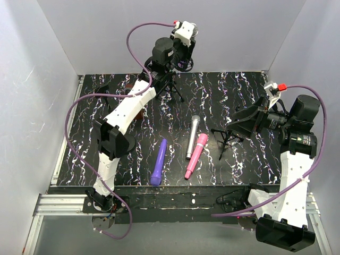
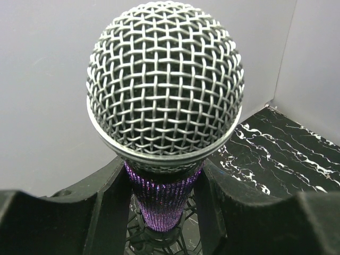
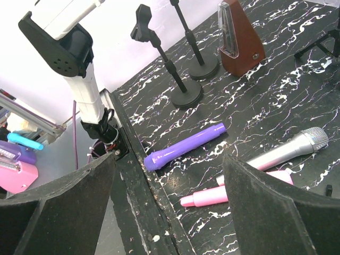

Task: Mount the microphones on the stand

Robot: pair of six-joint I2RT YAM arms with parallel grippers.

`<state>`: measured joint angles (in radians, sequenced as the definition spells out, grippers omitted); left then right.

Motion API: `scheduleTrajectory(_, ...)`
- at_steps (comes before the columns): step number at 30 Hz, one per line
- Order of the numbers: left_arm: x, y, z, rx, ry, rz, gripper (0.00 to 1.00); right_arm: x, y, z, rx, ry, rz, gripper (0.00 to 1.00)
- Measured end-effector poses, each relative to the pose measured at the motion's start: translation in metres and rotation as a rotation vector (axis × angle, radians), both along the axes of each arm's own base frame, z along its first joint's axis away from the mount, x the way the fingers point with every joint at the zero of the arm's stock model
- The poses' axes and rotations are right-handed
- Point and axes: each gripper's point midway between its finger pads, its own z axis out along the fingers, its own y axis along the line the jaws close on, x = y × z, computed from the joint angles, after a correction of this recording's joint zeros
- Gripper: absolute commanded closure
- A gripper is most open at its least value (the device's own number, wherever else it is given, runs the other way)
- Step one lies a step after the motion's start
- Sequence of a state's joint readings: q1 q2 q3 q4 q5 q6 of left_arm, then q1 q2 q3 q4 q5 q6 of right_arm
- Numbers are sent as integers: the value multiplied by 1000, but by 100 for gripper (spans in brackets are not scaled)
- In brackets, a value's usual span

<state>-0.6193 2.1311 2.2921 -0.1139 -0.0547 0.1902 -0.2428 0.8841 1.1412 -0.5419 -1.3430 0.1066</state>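
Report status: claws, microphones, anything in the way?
Left claw shut on glittery purple microphone, above rear stand. Right claw open, empty. Violet microphone, silver microphone, pink microphone on table. No obstruction seen.

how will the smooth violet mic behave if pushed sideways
The violet microphone is a smooth round stick lying flat, so it would probably roll. It looks rigid, so unlikely to bend. Its smooth body may slip when gripped.

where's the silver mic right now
Top view: the silver microphone lies flat on the table right of centre, with the violet microphone to its left and the pink microphone close on its right.
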Motion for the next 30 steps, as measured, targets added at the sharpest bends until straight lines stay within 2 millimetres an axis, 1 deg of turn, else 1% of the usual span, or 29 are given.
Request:
scheduleTrajectory(7, 0, -2, -4, -19, -14, -8, 100, 1, -1, -2, 2, 5, -4, 12)
scheduleTrajectory(13, 4, 9, -1, -72, 8, 4, 100, 1, -1, -2, 3, 6, -3, 12)
scheduleTrajectory(23, 4, 10, -9, 7, -6, -1, 100, 1, -1, -1, 6, 5, 0, 12)
scheduleTrajectory(27, 0, 9, -6, 25, 10, -21, 100, 1, -1, -1, 8, 9, 0, 12)
scheduleTrajectory(30, -1, 12, -8, 50, 25, -17, 100, 1, -1, -1, 10, 12, 0, 12)
